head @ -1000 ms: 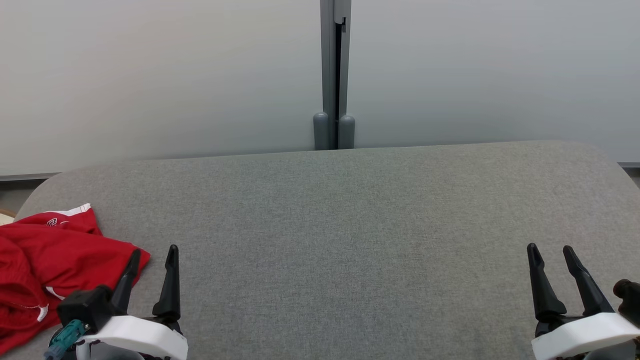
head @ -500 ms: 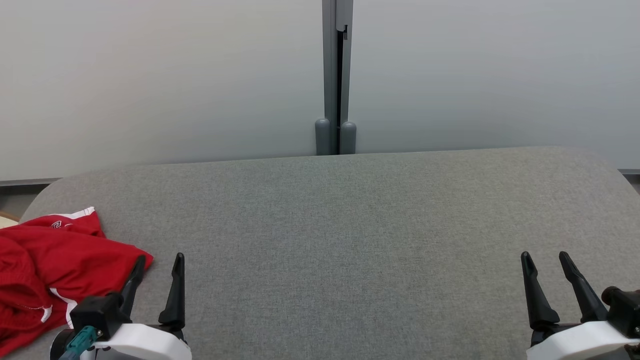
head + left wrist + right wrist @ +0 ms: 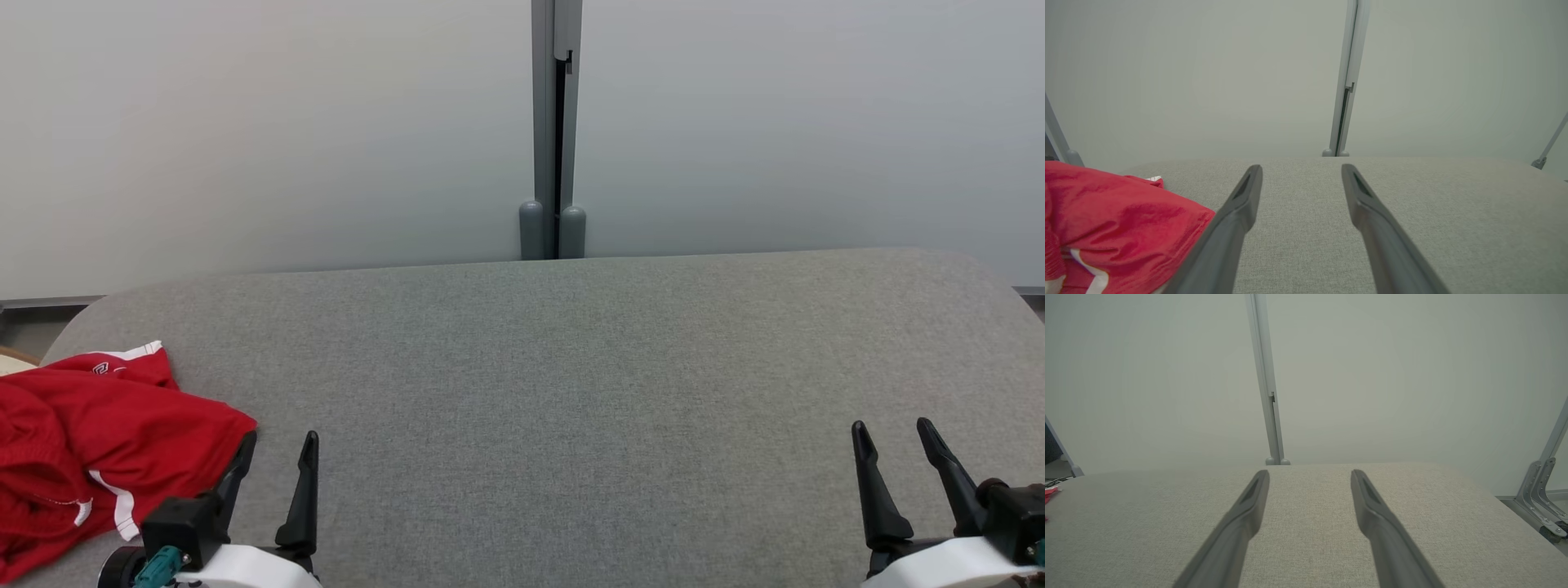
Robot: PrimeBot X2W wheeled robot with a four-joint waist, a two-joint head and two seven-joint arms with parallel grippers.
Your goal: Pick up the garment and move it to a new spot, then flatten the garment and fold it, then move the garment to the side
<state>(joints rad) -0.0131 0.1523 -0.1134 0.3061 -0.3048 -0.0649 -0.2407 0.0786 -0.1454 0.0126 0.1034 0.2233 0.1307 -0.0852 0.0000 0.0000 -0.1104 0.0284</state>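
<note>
A crumpled red garment (image 3: 90,441) with white trim lies at the left end of the grey fabric-covered table (image 3: 571,367). My left gripper (image 3: 279,441) is open just right of the garment's edge, and nothing is between its fingers. In the left wrist view the garment (image 3: 1118,220) lies to the left of the open left gripper (image 3: 1301,168), close beside its left finger. Far off at the lower right, my right gripper (image 3: 890,429) is open and empty. The right wrist view has the right gripper (image 3: 1310,473) over bare table, with a sliver of the garment (image 3: 1049,492) at the left edge.
Pale partition panels stand behind the table, joined by a grey post (image 3: 555,122) at the middle. The table's far corners are rounded. Metal brackets (image 3: 1543,498) show past the table's right end.
The whole head picture has shifted a little down and right, so the camera moved. My left gripper has drifted slightly rightward in it. The garment lies as before, and both grippers stay open.
</note>
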